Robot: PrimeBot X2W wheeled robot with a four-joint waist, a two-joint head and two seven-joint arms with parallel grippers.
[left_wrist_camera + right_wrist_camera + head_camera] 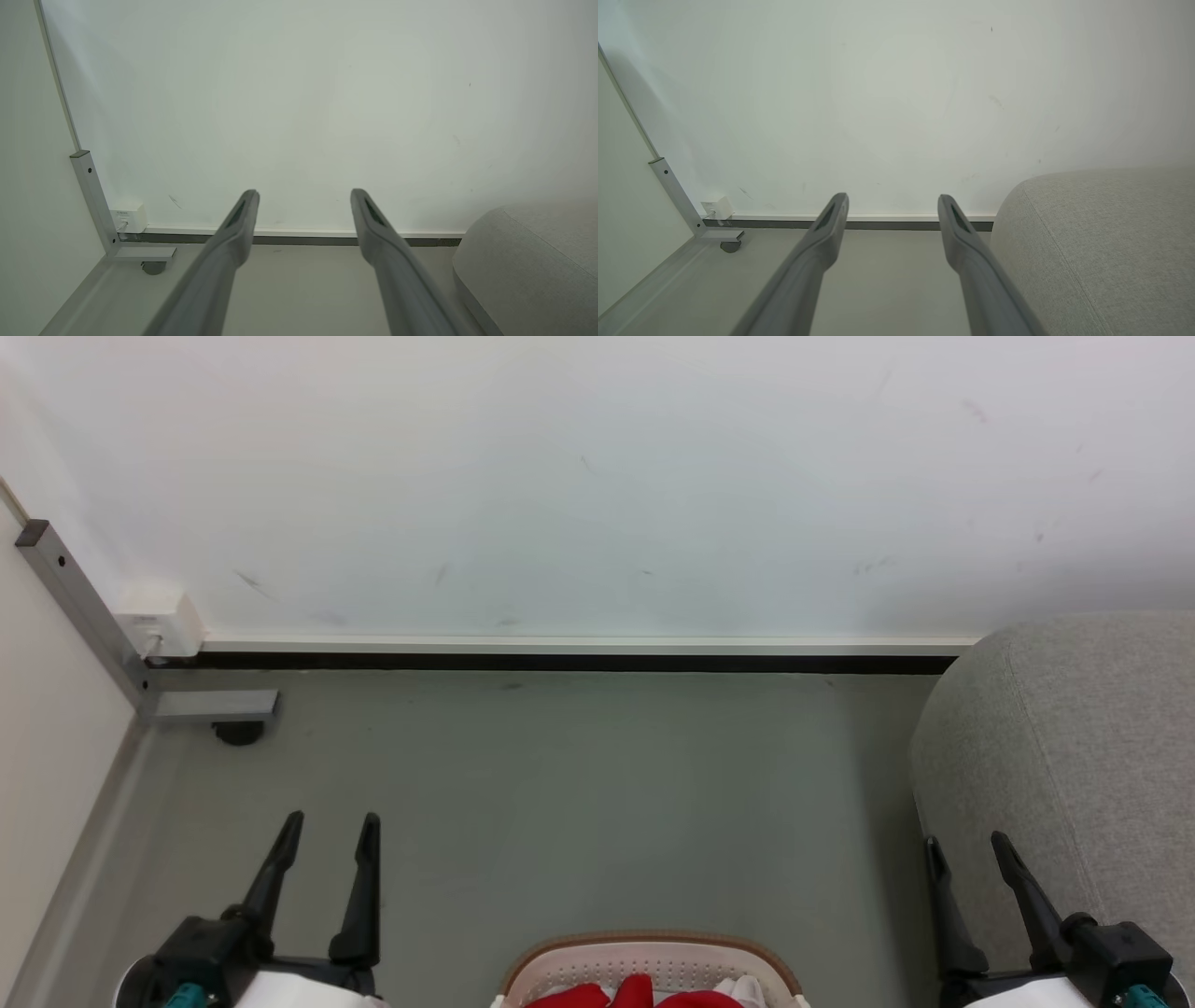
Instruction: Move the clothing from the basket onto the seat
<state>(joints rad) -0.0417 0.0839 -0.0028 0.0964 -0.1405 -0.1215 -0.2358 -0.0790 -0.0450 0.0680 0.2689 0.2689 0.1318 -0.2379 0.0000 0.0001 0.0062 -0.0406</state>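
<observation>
Where the head view ends at its bottom edge, the basket (pixel 653 954), an oval white perforated plastic tub with a tan-brown rim, stands on the grey floor (pixel 560 784). The clothing (pixel 644 994), a bright red fabric garment, lies inside the basket, touching a plain white cloth (pixel 747 989) on its right. The garment's lower part is cut off by the frame edge.

The seat (pixel 1074 756), a large light grey fabric-upholstered sofa with rounded edges, stands to the right of the basket, apart from it, against the white wall (pixel 597 476).

The left gripper (pixel 333 819) is at the lower left, above the floor, its two long dark fingers apart and holding nothing. The right gripper (pixel 964 842) is at the lower right, fingers likewise apart and empty, and it overlaps the near rounded edge of the seat.

In the left corner, a grey metal post (pixel 79 607) slopes down to a flat foot with a black caster (pixel 238 733). A small white box (pixel 159 616) sits on the wall just beside the post.

The head view supplies the position of the basket and its contents. The right wrist view supplies the seam (pixel 1059 261) running across the seat fabric, and both wrist views confirm the gap between each gripper's fingers against the wall.
</observation>
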